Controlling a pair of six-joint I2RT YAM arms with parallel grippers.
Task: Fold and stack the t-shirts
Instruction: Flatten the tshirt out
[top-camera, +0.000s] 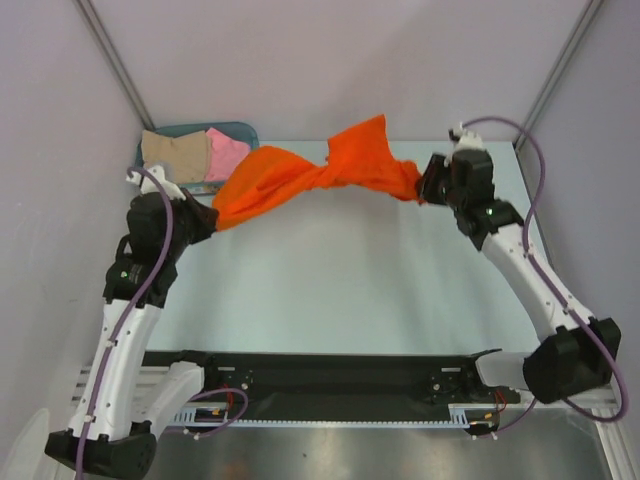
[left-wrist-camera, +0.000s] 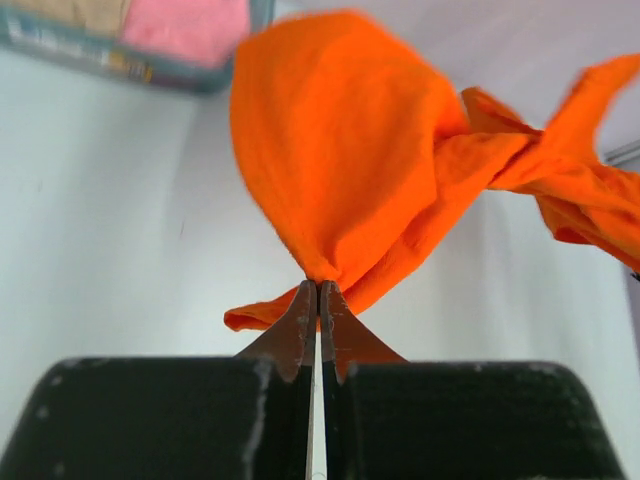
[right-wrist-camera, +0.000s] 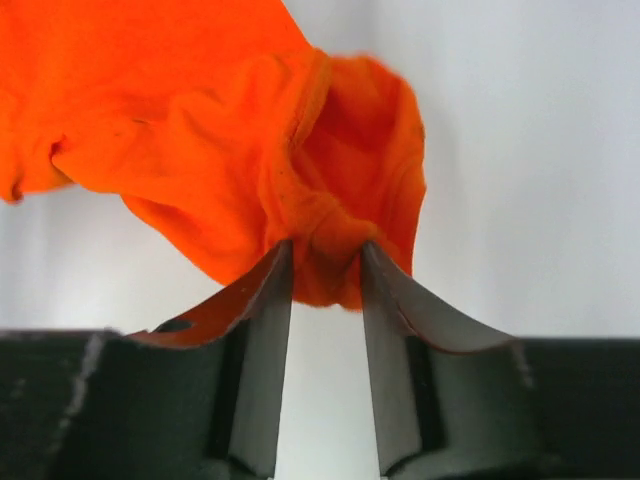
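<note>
The bright orange t-shirt (top-camera: 310, 175) hangs above the table, stretched and twisted between my two grippers. My left gripper (top-camera: 210, 215) is shut on its left end; in the left wrist view the fingertips (left-wrist-camera: 318, 290) pinch a thin fold of the orange cloth (left-wrist-camera: 350, 150). My right gripper (top-camera: 422, 185) holds the right end, and in the right wrist view a thick bunch of orange cloth (right-wrist-camera: 200, 130) is clamped between its partly spread fingers (right-wrist-camera: 325, 255). The pink t-shirt (top-camera: 226, 155) and the beige t-shirt (top-camera: 175, 155) lie side by side in the basket at the back left.
The teal plastic basket (top-camera: 245, 128) stands at the table's back left corner, close behind my left gripper. Its rim (left-wrist-camera: 100, 62) shows at the top left of the left wrist view. The pale table (top-camera: 330, 290) lies below the shirt. Walls and frame posts close in the back.
</note>
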